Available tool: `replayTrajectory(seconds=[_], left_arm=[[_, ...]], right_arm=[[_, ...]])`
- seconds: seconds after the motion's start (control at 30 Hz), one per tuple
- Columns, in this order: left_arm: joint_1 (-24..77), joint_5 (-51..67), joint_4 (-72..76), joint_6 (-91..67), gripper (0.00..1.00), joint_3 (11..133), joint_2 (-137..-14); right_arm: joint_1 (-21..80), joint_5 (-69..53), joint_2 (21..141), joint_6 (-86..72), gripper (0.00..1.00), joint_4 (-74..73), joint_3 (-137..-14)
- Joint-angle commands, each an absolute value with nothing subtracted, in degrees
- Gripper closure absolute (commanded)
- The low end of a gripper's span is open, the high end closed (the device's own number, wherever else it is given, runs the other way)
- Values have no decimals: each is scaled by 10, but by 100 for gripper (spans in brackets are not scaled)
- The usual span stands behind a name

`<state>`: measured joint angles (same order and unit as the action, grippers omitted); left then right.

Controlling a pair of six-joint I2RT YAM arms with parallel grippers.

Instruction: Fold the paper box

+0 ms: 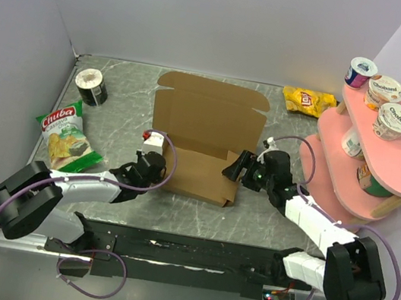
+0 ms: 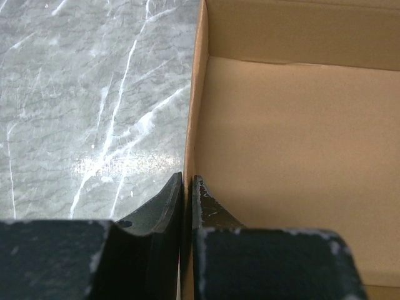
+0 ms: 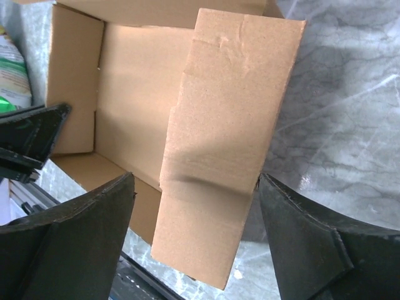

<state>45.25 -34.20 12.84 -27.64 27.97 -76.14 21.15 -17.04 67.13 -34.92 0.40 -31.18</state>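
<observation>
Left fingers [image 2: 159,215] pinch paper box [image 2: 281,144]; Chobani cups [image 1: 385,91] beyond.

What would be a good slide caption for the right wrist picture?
The right pincer, wide open, straddles an end flap of the paper box on the marbled table.

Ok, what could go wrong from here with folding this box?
The right end effector stands open around the loose side flap; a skewed push could crease it instead of folding it in. The left end effector pinches just the thin left wall of the paper box, so that push might twist or slide the box.
</observation>
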Motion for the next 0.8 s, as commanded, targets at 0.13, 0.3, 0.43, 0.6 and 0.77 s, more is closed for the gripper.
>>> replayTrajectory(seconds=[0.13, 0.3, 0.43, 0.6, 0.77], left_arm=[[455, -338, 146, -269, 99, 287, -766], [455, -336, 146, -268, 99, 287, -766], [455, -332, 148, -267, 99, 288, -769], [456, -329, 148, -267, 99, 290, -771], [456, -329, 147, -265, 99, 289, -767]], right_arm=[[216, -156, 705, -359, 30, 38, -332], [217, -133, 743, -365, 32, 26, -338], [224, -125, 761, -370, 25, 23, -354], [245, -67, 790, -357, 20, -46, -403], [260, -12, 823, -341, 23, -114, -449]])
